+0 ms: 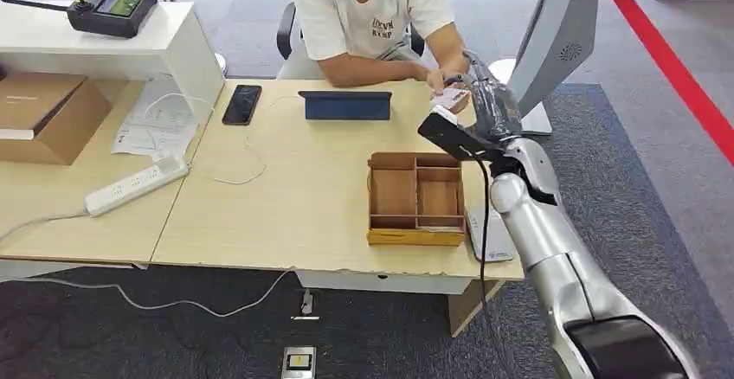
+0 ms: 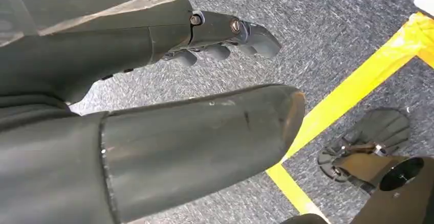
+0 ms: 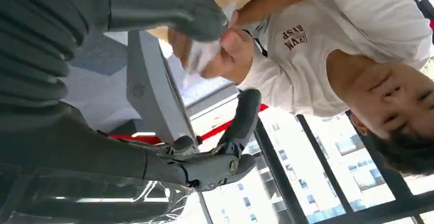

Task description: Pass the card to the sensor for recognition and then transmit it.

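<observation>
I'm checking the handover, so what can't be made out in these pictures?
- Card: blurred in the right wrist view, between the right hand's thumb and the person's hand; who holds it is unclear.
- Head view: the card is only partly visible.
- Left hand: hangs over the floor; fingers partly hidden.

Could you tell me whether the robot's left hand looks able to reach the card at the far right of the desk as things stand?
Probably not: the left hand hangs over the carpet, while the card sits by the right hand and the person's hand.
</observation>
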{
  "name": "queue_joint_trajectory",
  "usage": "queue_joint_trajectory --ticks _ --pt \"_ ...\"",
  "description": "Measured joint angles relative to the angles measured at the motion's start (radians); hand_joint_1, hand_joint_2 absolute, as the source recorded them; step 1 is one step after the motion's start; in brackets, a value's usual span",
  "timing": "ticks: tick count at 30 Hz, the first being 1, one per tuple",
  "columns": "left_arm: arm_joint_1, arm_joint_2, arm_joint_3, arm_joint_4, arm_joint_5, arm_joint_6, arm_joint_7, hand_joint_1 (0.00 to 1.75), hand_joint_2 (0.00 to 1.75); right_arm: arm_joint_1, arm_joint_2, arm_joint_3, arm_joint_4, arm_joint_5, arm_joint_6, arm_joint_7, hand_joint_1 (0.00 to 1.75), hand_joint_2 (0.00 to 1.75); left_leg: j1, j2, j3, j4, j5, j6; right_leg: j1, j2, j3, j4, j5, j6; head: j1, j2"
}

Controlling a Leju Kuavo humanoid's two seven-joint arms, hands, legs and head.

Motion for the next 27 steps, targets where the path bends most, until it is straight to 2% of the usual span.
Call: queue_joint_trajectory --ticks 2,3,7,13,19,24,27 --pt "-0.002 0.0 0.0 0.0 0.001 -0.003 0.004 0.0 0.0 -0.001 0.001 0.0 0.006 -0.026 0.001 0.0 0.0 0.0 0.0 0.0 0.0 0.0 0.0 0.0 0.0 0.0 0.0 0.0 0.0 0.0 0.0 0.0" --pt "-0.003 0.0 0.0 0.0 0.003 -0.003 0.005 0.0 0.0 -0.001 0.002 0.0 0.009 -0.048 0.006 0.0 0.0 1.75 0.0 0.0 0.0 0.0 0.0 0.0 0.0 0.0 0.0 0.0 0.0 0.0 0.0 0.0" --pt "-0.003 0.0 0.0 0.0 0.02 -0.004 0.013 0.0 0.0 -0.002 0.002 -0.018 0.014 -0.209 0.08 -0.021 0.0 1.75 0.0 0.0 0.0 0.0 0.0 0.0 0.0 0.0 0.0 0.0 0.0 0.0 0.0 0.0" --pt "0.003 0.002 0.0 0.0 0.039 0.0 0.012 0.0 0.0 0.006 -0.011 -0.053 0.006 -0.358 0.17 -0.039 0.0 1.75 0.0 0.0 0.001 0.0 0.0 0.0 0.0 0.0 0.0 0.0 0.0 0.0 0.0 0.0" --pt "0.018 0.007 0.0 0.0 0.037 0.014 0.0 0.0 0.0 0.092 -0.039 -0.069 -0.067 -0.399 0.212 -0.036 0.0 1.75 0.0 0.0 0.001 0.0 0.0 0.0 0.0 0.0 0.0 0.0 0.0 0.0 0.0 0.0" --pt "0.031 0.007 0.001 0.0 0.039 0.025 -0.009 0.0 0.0 0.198 -0.064 -0.071 -0.184 -0.439 0.306 0.007 0.0 1.75 0.0 0.0 0.001 0.0 0.0 0.0 0.0 0.0 0.0 0.0 0.0 0.0 0.0 0.0" --pt "0.036 0.007 0.001 0.0 0.042 0.035 -0.016 0.0 0.0 0.238 -0.082 -0.07 -0.263 -0.471 0.387 0.042 0.0 1.75 0.0 0.0 0.001 0.0 0.0 0.0 0.0 0.0 0.0 0.0 0.0 0.0 0.0 0.0"
